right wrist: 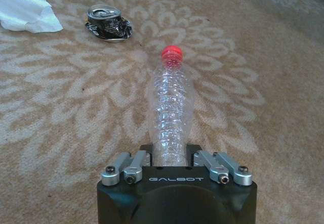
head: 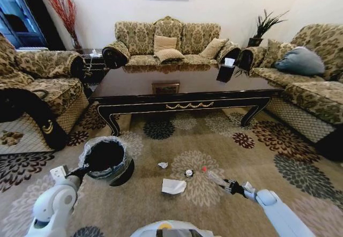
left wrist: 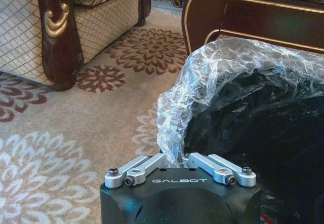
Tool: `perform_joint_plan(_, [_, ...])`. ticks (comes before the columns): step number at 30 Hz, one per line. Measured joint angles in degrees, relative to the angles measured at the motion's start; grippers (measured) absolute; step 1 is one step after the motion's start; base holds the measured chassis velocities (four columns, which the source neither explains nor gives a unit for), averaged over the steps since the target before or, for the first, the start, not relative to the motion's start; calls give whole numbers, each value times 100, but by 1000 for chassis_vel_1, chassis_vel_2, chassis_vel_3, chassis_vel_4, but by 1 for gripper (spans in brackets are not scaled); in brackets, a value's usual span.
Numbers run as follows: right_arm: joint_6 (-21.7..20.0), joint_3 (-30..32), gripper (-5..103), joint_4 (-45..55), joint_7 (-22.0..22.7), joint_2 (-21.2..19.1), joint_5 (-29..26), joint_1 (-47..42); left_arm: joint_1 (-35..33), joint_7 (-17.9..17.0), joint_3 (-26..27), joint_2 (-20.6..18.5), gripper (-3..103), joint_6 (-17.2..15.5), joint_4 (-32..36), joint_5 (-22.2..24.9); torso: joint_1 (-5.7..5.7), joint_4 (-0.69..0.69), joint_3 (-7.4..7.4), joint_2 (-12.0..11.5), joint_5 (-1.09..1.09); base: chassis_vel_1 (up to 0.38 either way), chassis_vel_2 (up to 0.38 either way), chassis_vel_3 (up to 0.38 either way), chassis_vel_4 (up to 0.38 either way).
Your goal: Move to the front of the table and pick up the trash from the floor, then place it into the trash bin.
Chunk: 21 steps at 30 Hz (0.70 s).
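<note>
The trash bin (head: 107, 159) is black with a crinkled clear liner and leans on the carpet at front left. My left gripper (head: 83, 170) is shut on its lined rim (left wrist: 174, 133). A clear red-capped bottle (head: 213, 176) has its base in my closing right gripper (head: 229, 185), low over the carpet; in the right wrist view the bottle (right wrist: 171, 107) points away from the gripper (right wrist: 171, 159). A white napkin (head: 173, 186), a tiny white scrap (head: 163, 165) and a crushed dark can (head: 188, 173) lie on the floor between the arms. The dark table (head: 182, 95) stands beyond.
Patterned sofas ring the table: an armchair (head: 37, 97) on the left, a couch (head: 311, 87) on the right, another at the back. In the left wrist view the armchair's wooden leg (left wrist: 58, 36) and a table leg (left wrist: 195, 16) stand close to the bin. Open carpet lies ahead.
</note>
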State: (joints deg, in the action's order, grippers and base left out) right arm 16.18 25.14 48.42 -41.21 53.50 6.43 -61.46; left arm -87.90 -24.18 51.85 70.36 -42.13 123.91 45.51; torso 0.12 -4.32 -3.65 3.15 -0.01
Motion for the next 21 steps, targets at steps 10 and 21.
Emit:
perform_joint_plan(10, [344, 33, 20, 624, -182, -44, -1719, 38, -37, -9, -254, 28, 2, 0, 108, -49, 0, 1, -1, 0, 2, 0, 0, 0, 0])
perform_joint_plan(21, [478, -961, 20, 2810, 578, 16, -4595, 51, 137, 73, -886, 135, 2, -1, 4, -28, 0, 0, -1, 0, -1, 0, 0, 0, 0])
